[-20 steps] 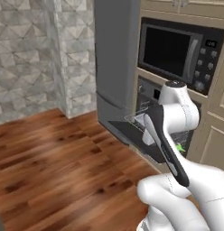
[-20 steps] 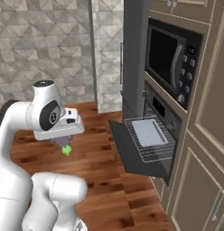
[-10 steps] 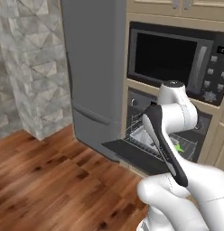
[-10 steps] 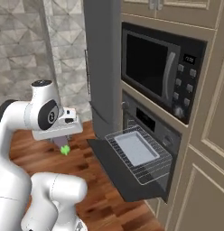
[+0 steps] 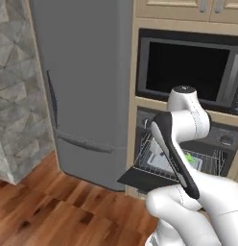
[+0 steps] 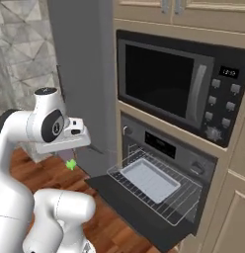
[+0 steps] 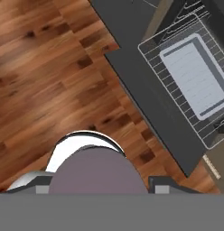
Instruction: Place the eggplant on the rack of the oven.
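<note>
Step in hand: carriage. The eggplant (image 7: 96,170) is held between the jaws, above the floor, near the oven (image 6: 166,148). Next move, as judged: reach right over the dropped door; lowering onto the rack (image 6: 186,201).

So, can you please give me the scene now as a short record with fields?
eggplant: held in gripper, above wood floor
oven: door dropped open
rack: pulled out over door, not yet loaded
tray: on rack
microwave: above oven, door closed
fridge: left of oven
</note>
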Robot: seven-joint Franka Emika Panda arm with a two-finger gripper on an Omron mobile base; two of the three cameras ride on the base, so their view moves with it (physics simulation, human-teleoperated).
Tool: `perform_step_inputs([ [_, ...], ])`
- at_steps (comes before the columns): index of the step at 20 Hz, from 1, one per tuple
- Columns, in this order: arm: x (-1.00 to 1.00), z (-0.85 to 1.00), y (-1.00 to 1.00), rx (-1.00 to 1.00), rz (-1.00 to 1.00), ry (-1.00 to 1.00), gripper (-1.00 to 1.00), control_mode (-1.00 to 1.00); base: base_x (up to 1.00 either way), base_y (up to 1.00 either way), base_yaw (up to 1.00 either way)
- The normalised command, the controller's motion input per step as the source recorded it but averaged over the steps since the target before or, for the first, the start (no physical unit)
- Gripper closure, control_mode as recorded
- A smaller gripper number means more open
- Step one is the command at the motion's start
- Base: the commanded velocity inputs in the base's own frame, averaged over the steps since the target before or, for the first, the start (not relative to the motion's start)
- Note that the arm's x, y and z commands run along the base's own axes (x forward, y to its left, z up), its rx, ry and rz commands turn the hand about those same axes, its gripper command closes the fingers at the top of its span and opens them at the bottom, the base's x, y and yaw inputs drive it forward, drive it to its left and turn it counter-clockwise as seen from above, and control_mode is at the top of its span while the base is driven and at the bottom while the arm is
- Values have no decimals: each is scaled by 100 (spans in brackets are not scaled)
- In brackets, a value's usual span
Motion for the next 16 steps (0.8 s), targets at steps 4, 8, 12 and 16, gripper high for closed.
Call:
perform_step_inputs([
  [4, 0, 0, 0, 0, 0, 0, 100, 100, 15, 73, -66],
  [8, 0, 0, 0, 0, 0, 0, 100, 100, 25, 70, -67],
  [12, 0, 0, 0, 0, 0, 0, 100, 100, 71, 95, -56],
  [16, 0, 0, 0, 0, 0, 0, 100, 100, 58, 89, -51],
])
